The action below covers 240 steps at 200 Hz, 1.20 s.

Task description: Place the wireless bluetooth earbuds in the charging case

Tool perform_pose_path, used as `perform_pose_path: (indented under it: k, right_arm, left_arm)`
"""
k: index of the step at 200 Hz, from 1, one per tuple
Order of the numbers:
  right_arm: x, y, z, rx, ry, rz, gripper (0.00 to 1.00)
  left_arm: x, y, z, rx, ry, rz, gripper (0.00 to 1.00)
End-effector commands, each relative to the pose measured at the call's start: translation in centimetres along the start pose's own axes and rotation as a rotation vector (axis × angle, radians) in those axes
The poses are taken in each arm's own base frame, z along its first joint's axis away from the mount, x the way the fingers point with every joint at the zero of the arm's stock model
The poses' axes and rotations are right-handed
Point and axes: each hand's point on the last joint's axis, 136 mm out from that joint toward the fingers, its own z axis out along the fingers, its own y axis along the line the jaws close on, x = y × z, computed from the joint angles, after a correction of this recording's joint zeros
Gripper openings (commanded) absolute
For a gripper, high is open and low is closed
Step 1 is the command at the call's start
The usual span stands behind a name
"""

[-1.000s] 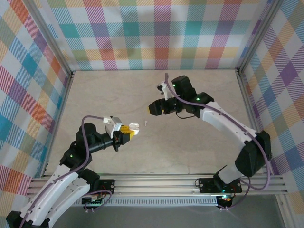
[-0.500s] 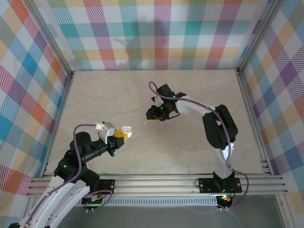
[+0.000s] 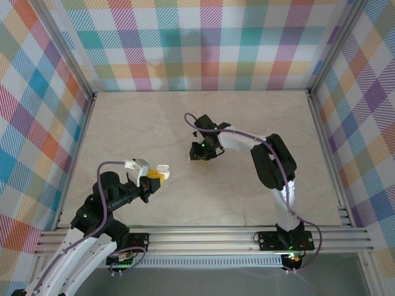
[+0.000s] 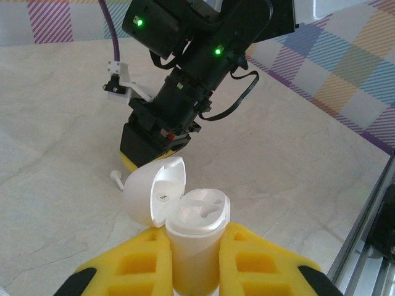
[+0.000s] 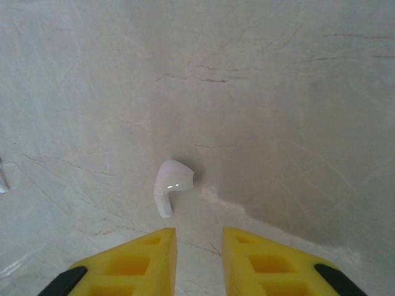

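Note:
My left gripper (image 4: 192,243) is shut on the white charging case (image 4: 196,229). The case stands upright between the yellow fingers with its lid (image 4: 154,191) hinged open to the left. From above, the case (image 3: 162,168) is held left of centre. One white earbud (image 5: 171,186) lies on the table just ahead of my right gripper (image 5: 199,246). That gripper is open, hangs low over the table, and has nothing between its fingers. In the left wrist view the same earbud (image 4: 116,179) lies beside the right gripper's yellow tip (image 4: 128,161).
The right arm (image 3: 247,143) reaches in from the right and bends low over the middle of the pale marbled table (image 3: 136,123). Metal frame rails (image 3: 203,237) run along the near edge. Checked walls close off the other sides.
The right gripper has come down over the white earbud. The left gripper has drawn back a little to the left, still holding the open case.

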Motion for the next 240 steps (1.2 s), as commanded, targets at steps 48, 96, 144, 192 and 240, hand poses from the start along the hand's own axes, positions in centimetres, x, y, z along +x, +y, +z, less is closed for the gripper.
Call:
perform_pose_path:
  k: [48,96,144,192,240]
  right_arm:
    - [-0.6,1.0,2.4,-0.046,0.024,0.009,0.28]
    - [-0.8,1.6,2.6,-0.064,0.027,0.009,0.30]
    - [-1.2,1.8,2.7,-0.065,0.020,0.017,0.30]
    - [-1.8,3.0,2.8,-0.124,0.017,0.014,0.27]
    - [-2.3,3.0,3.1,-0.112,0.018,0.015,0.25]
  left_arm:
    - [-0.2,-0.2,-0.7,-0.002,-0.011,-0.018,0.00]
    - [0.1,0.0,-0.9,-0.013,-0.014,-0.029,0.00]
    - [0.2,-0.1,-0.8,-0.011,-0.011,-0.032,0.00]
    - [0.5,-0.1,-0.6,-0.007,-0.002,-0.042,0.00]
    - [0.5,-0.1,-0.6,-0.006,0.004,-0.045,0.00]
